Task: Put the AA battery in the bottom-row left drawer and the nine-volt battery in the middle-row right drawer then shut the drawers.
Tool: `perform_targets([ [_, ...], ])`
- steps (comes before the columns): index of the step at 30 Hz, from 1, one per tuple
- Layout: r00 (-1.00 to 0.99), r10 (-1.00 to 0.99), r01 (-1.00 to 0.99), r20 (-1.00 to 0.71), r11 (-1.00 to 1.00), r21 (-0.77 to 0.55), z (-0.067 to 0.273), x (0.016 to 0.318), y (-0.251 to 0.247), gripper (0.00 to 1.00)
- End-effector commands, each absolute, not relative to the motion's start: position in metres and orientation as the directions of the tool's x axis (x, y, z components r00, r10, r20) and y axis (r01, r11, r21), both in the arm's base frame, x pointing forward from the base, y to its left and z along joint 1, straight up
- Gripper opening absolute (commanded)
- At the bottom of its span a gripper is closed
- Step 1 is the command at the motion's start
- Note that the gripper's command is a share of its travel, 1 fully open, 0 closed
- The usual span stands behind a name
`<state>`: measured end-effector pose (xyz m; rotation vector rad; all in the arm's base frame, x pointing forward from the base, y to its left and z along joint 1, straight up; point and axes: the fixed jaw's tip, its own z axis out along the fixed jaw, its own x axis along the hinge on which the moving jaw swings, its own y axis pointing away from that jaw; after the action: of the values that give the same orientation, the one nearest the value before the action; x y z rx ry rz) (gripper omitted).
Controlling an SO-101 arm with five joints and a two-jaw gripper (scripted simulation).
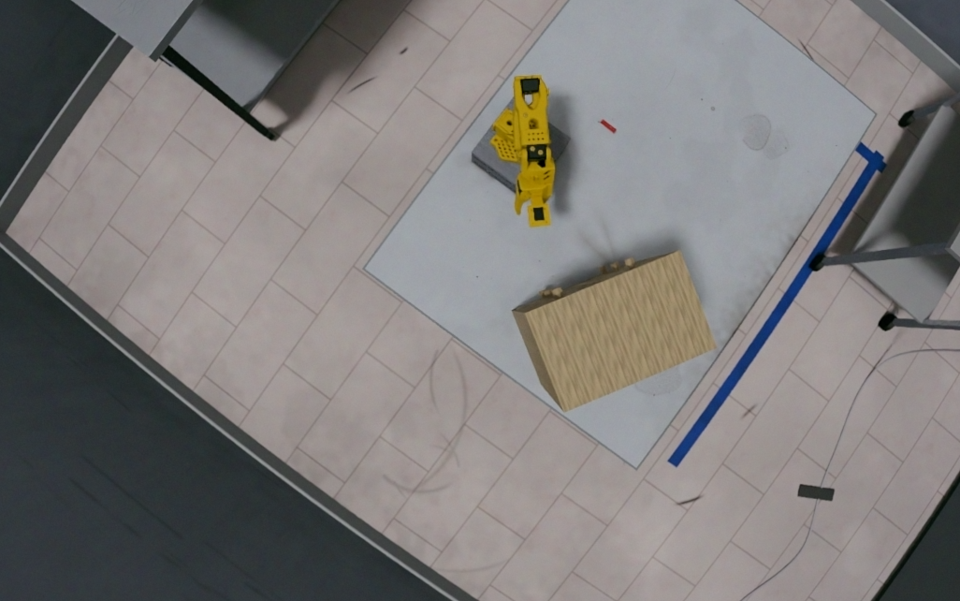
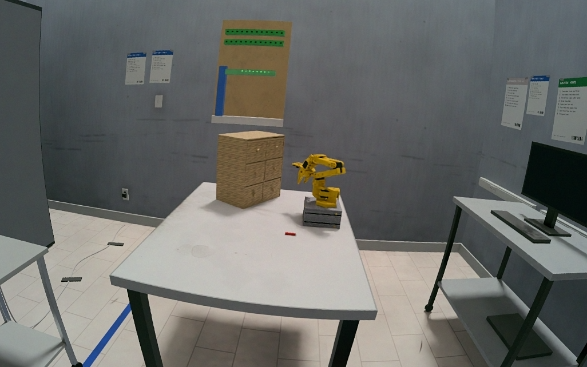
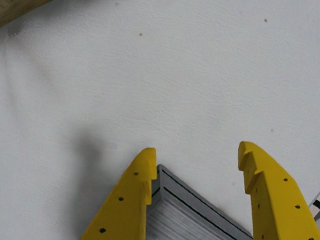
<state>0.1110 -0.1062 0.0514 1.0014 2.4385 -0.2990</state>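
The wooden chest [image 1: 622,332] [image 2: 231,168] stands on the table with its drawer fronts toward the arm; its drawers look shut. A corner of the chest [image 3: 16,8] shows at the top left of the wrist view. My gripper [image 1: 527,212] [image 2: 302,179] [image 3: 197,148] is open and empty, pointing down above the table between the arm's base and the chest. No nine-volt battery is seen. A small red bar [image 1: 607,125] [image 2: 290,234] lies on the table; it is too small to tell whether it is the AA battery.
The table [image 1: 707,191] [image 2: 242,276] carries the arm's grey base block [image 1: 495,169] [image 2: 322,218] [image 3: 180,225], whose corner lies below the fingers in the wrist view. Round knobs [image 1: 552,291] stick out from the chest's front. Other tables stand well apart.
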Motion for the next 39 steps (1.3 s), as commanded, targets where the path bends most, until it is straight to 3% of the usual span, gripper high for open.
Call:
perform_targets([
  [1,-0.625,0.604,0.704,-0.496,0.710,-0.022,0.047,0.108,-0.104,0.21],
  [11,-0.625,0.604,0.704,-0.496,0.710,-0.022,0.047,0.108,-0.104,0.21],
  [32,-0.865,0.502,0.502,-0.002,0.865,0.000,0.028,0.113,-0.065,0.33],
  [39,-0.866,0.500,0.500,0.003,0.866,0.000,0.027,0.113,-0.065,0.38],
])
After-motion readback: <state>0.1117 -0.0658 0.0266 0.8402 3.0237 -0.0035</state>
